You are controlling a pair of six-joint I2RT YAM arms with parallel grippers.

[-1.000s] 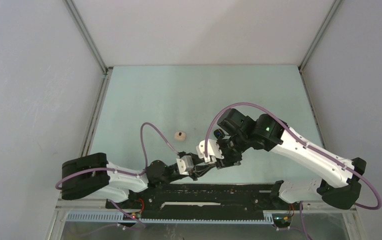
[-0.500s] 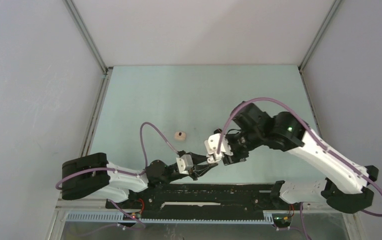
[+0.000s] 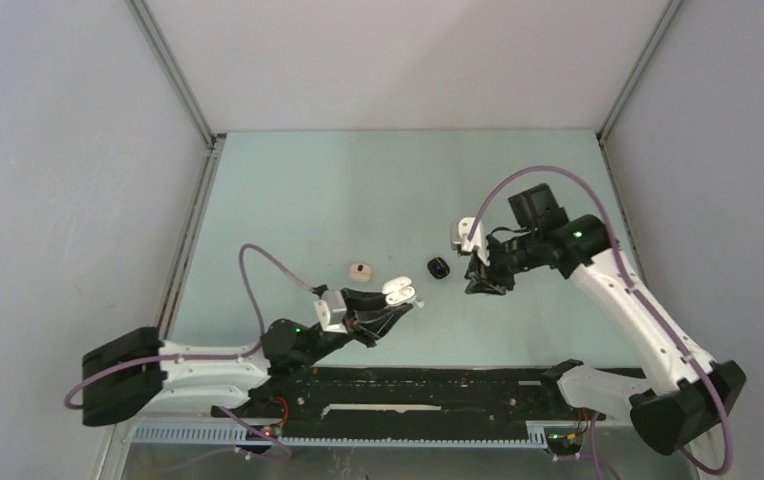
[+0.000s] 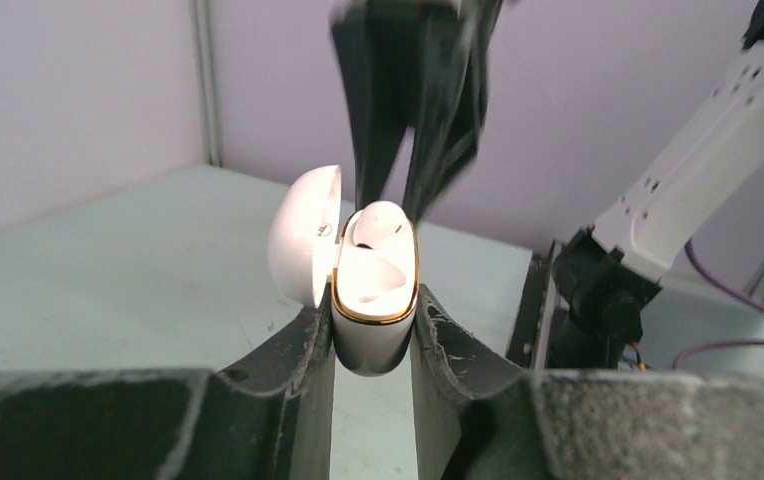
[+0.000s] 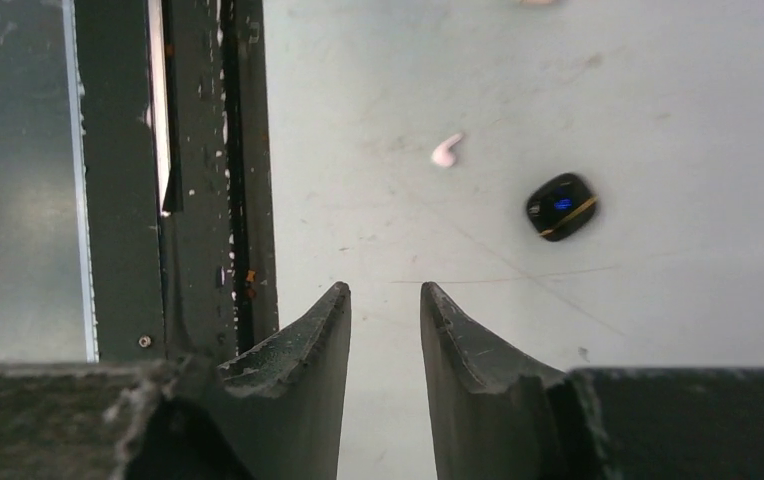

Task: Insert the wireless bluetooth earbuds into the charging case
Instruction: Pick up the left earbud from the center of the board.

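Note:
My left gripper (image 4: 373, 312) is shut on the white charging case (image 4: 375, 300), which has a gold rim. The case stands upright with its lid (image 4: 303, 235) swung open to the left. Glare washes out its inside; a white rounded shape (image 4: 378, 222) sits at the far end. In the top view the case (image 3: 399, 291) is held well above the table. My right gripper (image 3: 480, 283) is off to the case's right, open and empty (image 5: 385, 290). One white earbud (image 5: 446, 150) lies on the table ahead of it.
A small black rounded piece (image 3: 439, 268) with a gold line and a blue spot (image 5: 561, 206) lies between the two grippers. A small beige piece (image 3: 361, 270) lies left of the case. The black base rail (image 5: 198, 170) runs along the near edge.
My right gripper has pulled back from the case to the right and narrowed. The left arm has carried the case farther onto the table. The black piece now shows.

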